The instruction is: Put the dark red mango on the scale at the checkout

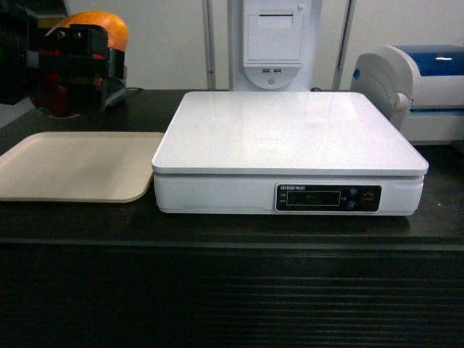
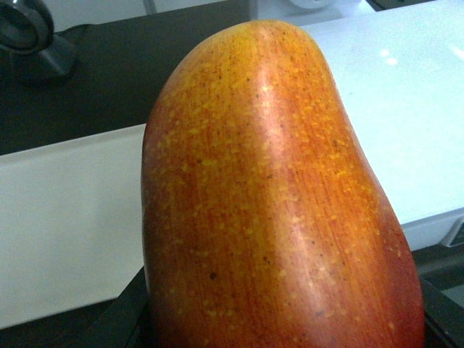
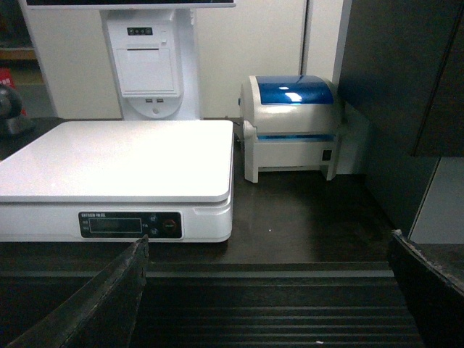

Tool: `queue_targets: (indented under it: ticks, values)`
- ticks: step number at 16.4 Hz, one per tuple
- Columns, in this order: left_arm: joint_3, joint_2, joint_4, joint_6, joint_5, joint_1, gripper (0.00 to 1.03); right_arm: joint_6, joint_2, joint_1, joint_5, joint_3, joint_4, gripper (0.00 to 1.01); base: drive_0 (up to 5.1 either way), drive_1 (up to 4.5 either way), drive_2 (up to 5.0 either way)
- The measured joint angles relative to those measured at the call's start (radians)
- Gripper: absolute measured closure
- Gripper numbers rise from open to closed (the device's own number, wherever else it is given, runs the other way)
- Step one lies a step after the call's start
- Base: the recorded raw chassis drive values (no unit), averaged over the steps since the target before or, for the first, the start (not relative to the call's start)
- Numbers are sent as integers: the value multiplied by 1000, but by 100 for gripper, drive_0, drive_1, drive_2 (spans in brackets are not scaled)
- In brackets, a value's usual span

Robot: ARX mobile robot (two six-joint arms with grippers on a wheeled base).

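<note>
We find the left gripper [image 1: 80, 54] clamped on the glossy, speckled dark red mango [image 2: 275, 210] above the checkout's [image 1: 232, 225] left side; right gripper [image 3: 268, 290] fingers apart.

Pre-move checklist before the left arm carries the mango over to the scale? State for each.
1. Mango held: dark red mango sits in the left gripper, fills the left wrist view. Ok.
2. Grip security: fingers barely visible beneath the fruit. Cannot tell.
3. Scale top free of objects. Ok.
4. Mango over scale: it is above the counter's left side. Not ok yet.
5. Right gripper open, low at the checkout front, off the scale. Ok.
6. Printer stands right of the scale, outside the path. Ok.
</note>
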Motion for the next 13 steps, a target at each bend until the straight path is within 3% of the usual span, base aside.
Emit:
queue_targets:
  ticks: [2,4,5,9,13]
  values:
    - [2,0,1,-26,-2,-44,42,0,0,0,0,0,0,3,0,0,0]
    - [195,168,-22,-150,-6,-229,42,0,0,0,0,0,0,3,0,0,0]
    - [256,230,-43,-168,-3,-266,42,0,0,0,0,0,0,3,0,0,0]
    - [423,368,-87,-202,-28,-340,42,0,0,0,0,0,0,3,0,0,0]
    - [499,430,-116,-210,-34,-365,43,0,0,0,0,0,0,3,0,0,0]
